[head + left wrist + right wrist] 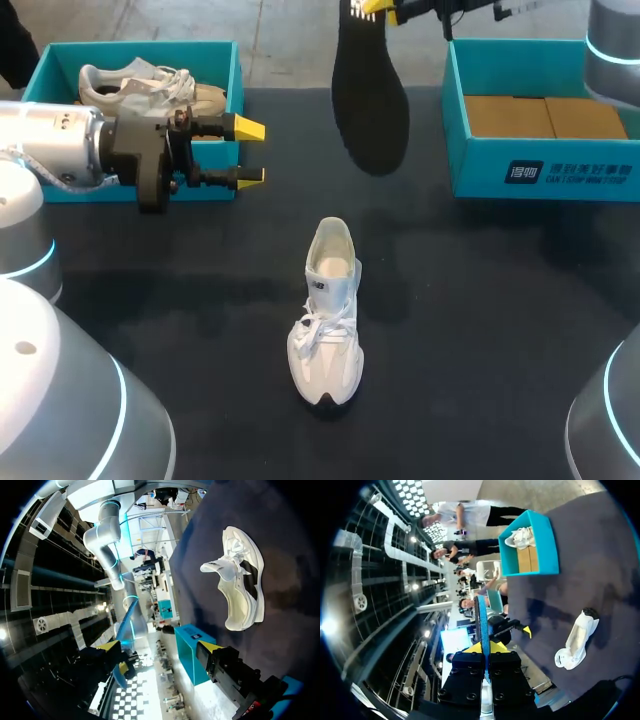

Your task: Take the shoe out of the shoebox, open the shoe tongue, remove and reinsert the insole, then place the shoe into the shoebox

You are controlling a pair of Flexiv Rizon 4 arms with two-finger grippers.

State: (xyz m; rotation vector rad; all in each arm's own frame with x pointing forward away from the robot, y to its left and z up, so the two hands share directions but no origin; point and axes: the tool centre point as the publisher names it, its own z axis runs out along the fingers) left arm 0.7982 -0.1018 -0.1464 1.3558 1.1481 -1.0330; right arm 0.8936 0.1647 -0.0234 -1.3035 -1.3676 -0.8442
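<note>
While the right gripper [384,10] pinches the insole [370,100] and the left gripper [250,152] gapes empty, feed it toe-first into the shoe [325,325].

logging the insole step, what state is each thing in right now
shoe: upright on table, outside both boxes
right tool: shut on insole
insole: hanging in the air, clear of shoe
left tool: open, empty
left shoebox: open, second shoe inside
right shoebox: open, cardboard inserts inside, no shoe
</note>
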